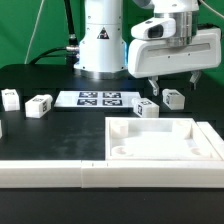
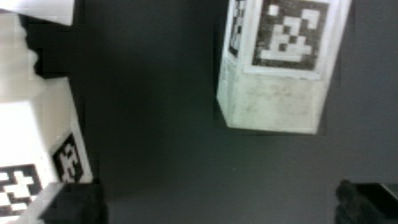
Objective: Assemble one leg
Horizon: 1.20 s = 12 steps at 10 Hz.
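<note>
Several small white legs with marker tags lie on the black table. Two are at the exterior view's left [image 1: 40, 105] [image 1: 10, 98] and two at its right [image 1: 146, 107] [image 1: 173, 98]. My gripper [image 1: 172, 86] hangs open just above the right pair and touches neither. In the wrist view one leg [image 2: 276, 85] lies ahead of the open gripper [image 2: 222, 205]. The dark fingertips [image 2: 71, 205] stand wide apart with only bare table between them. Another tagged white part [image 2: 32, 150] shows at the edge.
The marker board [image 1: 100, 98] lies in front of the robot base. The large white square panel [image 1: 160, 150] with raised rim sits at the front right. A long white bar [image 1: 60, 172] runs along the front edge.
</note>
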Motion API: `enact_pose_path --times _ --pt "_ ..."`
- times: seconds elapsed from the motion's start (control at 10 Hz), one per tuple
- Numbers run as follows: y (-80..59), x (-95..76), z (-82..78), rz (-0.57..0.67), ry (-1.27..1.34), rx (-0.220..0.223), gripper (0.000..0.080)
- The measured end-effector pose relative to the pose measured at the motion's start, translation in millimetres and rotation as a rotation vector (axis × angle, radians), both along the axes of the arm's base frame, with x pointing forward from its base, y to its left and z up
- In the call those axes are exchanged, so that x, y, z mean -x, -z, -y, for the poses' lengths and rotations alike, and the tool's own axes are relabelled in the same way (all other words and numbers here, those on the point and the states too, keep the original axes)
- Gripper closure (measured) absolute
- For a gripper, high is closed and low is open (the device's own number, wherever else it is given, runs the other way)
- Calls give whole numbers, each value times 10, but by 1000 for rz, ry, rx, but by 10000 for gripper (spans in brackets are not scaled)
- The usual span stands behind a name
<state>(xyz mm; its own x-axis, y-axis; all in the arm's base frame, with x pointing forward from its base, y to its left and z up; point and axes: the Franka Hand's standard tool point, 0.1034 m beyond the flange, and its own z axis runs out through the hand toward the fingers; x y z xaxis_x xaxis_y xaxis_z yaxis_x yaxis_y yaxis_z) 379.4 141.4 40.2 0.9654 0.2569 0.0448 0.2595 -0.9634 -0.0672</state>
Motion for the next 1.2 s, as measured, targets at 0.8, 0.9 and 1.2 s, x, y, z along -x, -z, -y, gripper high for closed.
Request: enact_pose_path --times 0.8,0.9,1.2 --pt "-22 217 -157 -540 -42 136 150" --pt "7 195 -167 -589 -44 144 150" --pt "124 313 -94 -813 -65 202 150"
